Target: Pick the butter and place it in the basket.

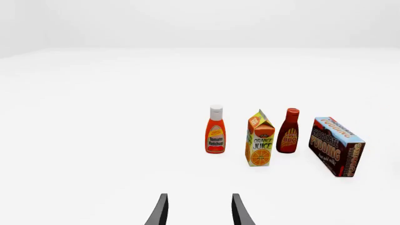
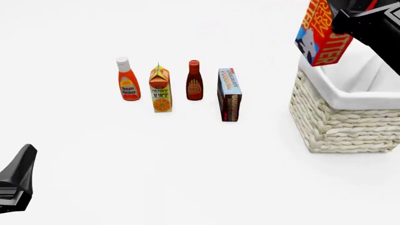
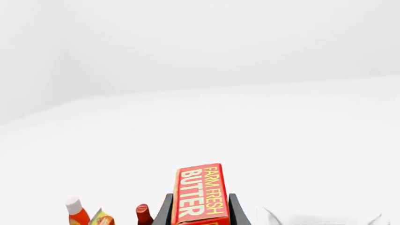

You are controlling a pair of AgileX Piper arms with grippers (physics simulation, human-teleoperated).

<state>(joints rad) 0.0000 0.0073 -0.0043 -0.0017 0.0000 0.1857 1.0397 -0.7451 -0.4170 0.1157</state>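
Observation:
The butter (image 2: 320, 41), a red-orange box with yellow lettering and a cow patch, hangs tilted in the air above the near-left rim of the cream woven basket (image 2: 340, 119). My right gripper (image 3: 201, 213) is shut on it, with one black finger (image 3: 164, 212) pressed against each long side. In the front view the right arm (image 2: 368, 23) comes in from the top right corner. My left gripper (image 1: 200, 213) is open with nothing between its fingers, low at the table's near left (image 2: 18, 180), far from the butter.
A row of groceries stands mid-table, left of the basket: ketchup bottle (image 2: 127, 80), orange juice carton (image 2: 160, 89), BBQ sauce bottle (image 2: 194, 80) and chocolate pudding box (image 2: 229, 94). The basket's white liner (image 2: 362, 79) shows inside its rim.

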